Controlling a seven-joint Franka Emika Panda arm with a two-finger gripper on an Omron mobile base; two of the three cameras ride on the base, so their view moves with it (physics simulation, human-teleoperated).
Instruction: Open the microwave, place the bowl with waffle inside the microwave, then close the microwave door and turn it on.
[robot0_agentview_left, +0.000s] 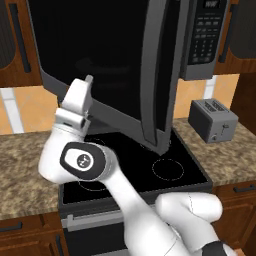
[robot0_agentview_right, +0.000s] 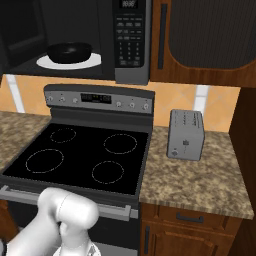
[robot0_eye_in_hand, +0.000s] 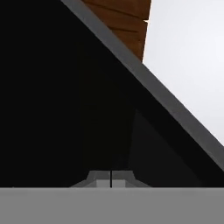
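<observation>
The microwave (robot0_agentview_right: 132, 75) hangs over the stove with its door (robot0_agentview_left: 100, 50) swung wide open toward me. Inside, the black bowl (robot0_agentview_right: 70, 51) sits on the white round plate (robot0_agentview_right: 45, 62). The waffle is hidden from this angle. My gripper (robot0_agentview_left: 89, 79) points upward, close against the lower left of the door's dark glass, shut with nothing between its fingers. In the hand view the gripper (robot0_eye_in_hand: 110, 178) shows its tips pressed together right in front of the glass, and the door's grey frame (robot0_eye_in_hand: 175, 109) runs diagonally. The keypad (robot0_agentview_left: 202, 35) is on the microwave's right.
Below lies the black-topped stove (robot0_agentview_right: 85, 150) with several burner rings. A small grey toaster (robot0_agentview_right: 186, 135) stands on the granite counter (robot0_agentview_right: 200, 175) to the right. Wooden cabinets (robot0_agentview_right: 210, 35) flank the microwave. The open door overhangs the stove's front half.
</observation>
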